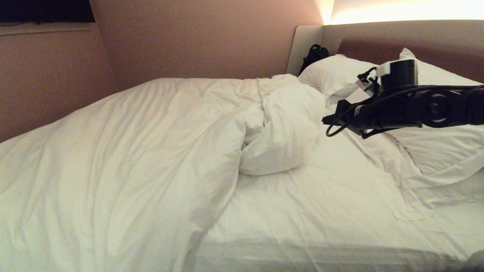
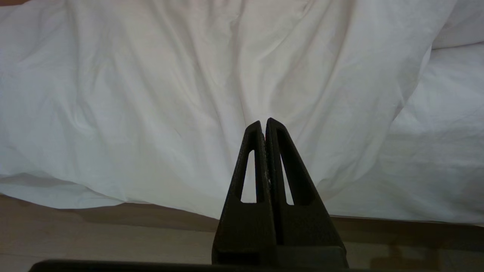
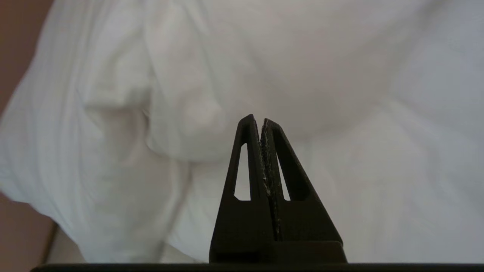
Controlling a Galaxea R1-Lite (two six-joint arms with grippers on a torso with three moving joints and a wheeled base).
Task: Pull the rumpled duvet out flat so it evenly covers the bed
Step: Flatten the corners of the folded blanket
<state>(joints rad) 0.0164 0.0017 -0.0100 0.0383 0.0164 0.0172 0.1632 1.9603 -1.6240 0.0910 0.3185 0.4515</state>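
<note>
The white duvet [image 1: 124, 151] lies rumpled over the left part of the bed [image 1: 321, 226]. Its top end is bunched into a fold [image 1: 280, 132] near the middle, leaving bare sheet on the right. My right gripper [image 1: 327, 121] reaches in from the right and hangs in the air above the sheet, beside that fold. In the right wrist view the right gripper [image 3: 261, 120] is shut and empty, with the bunched duvet [image 3: 181, 113] beyond it. My left gripper [image 2: 264, 121] is shut and empty, low by the bed's side, facing the hanging duvet [image 2: 189, 94].
Two white pillows [image 1: 438, 151] lie against the padded headboard [image 1: 416, 36] at the right. A black bag [image 1: 314, 54] sits in the corner behind them. A pinkish wall [image 1: 189, 37] runs along the bed's far side. Wooden floor [image 2: 94, 234] shows below the duvet's edge.
</note>
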